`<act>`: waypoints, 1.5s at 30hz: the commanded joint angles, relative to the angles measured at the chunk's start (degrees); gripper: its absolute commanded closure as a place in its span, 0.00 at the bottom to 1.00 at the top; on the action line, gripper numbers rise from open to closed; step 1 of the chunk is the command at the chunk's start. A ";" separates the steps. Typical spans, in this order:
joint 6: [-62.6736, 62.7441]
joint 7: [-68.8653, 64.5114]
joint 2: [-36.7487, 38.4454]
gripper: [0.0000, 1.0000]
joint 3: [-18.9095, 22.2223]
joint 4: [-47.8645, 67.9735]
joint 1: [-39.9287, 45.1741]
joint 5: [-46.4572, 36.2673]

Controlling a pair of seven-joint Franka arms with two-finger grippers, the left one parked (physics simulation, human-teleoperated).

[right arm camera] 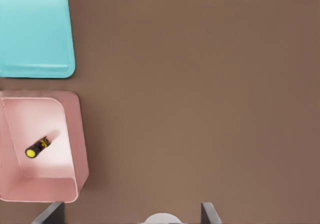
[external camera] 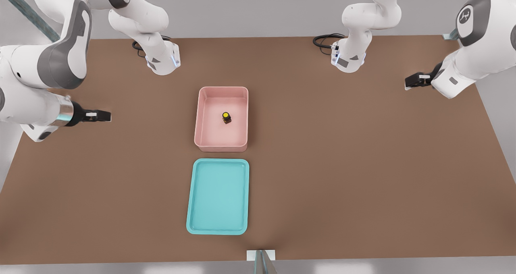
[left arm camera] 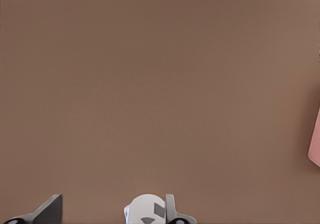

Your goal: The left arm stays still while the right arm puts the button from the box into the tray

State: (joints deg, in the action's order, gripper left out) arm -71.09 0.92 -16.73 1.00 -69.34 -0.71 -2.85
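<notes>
The pale pink box stands at the table's middle, and the small dark button with its yellow cap sits on the box floor, right of centre. Just nearer the camera lies the turquoise tray with nothing in it. My gripper hovers far off at the front view's left, well apart from the box, and it is open with nothing held. In the right wrist view the button lies inside the box, the tray is beside it, and my gripper shows two spread fingertips.
Two arm bases with black cables stand at the table's back. The parked arm's gripper hangs at the front view's right. A small bracket sits on the front edge. The brown tabletop surrounds box and tray.
</notes>
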 commanded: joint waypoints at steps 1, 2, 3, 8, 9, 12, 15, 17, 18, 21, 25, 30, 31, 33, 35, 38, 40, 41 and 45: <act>-14.07 9.89 0.47 0.00 -1.43 0.69 -0.87 -1.73; -12.76 10.07 0.55 0.00 -1.43 0.69 -1.31 -1.90; -12.67 9.89 0.55 0.00 -1.43 0.96 -1.31 -1.99; -12.76 10.07 0.38 0.00 -1.43 0.96 -1.31 -1.55; -12.76 9.98 0.11 0.00 -1.44 1.05 -2.63 -0.76; -13.02 9.89 -0.50 0.00 -1.52 2.89 -16.32 -1.02; -16.45 18.04 -4.02 0.00 -1.52 1.84 -35.05 -0.41; -19.52 38.18 -3.05 0.00 -1.52 -5.71 -44.73 -0.41; -23.73 42.31 -1.74 0.00 -1.52 -10.54 -47.01 -0.49; -46.59 57.09 2.22 0.00 4.27 -33.48 -57.12 -1.90; -56.96 45.31 4.68 0.00 26.16 -48.61 -68.20 -2.34; -69.52 43.20 4.77 0.00 28.89 -57.31 -69.25 -2.51; -72.34 43.64 4.68 0.00 28.80 -58.28 -69.34 -9.45; -74.19 42.94 4.07 0.00 28.19 -59.77 -70.39 -10.51; -80.17 43.11 2.49 0.00 25.46 -61.97 -70.39 -10.51; -80.43 38.02 1.61 0.00 24.84 -62.94 -69.69 -10.43; -81.05 37.75 0.73 0.00 24.84 -62.94 -69.78 -10.43; -82.19 36.52 0.82 0.00 24.84 -64.25 -69.78 -10.43; -85.44 35.29 0.73 0.00 24.32 -67.07 -69.78 -10.43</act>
State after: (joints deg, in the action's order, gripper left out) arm -151.58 35.36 -16.01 25.37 -135.98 -70.51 -13.08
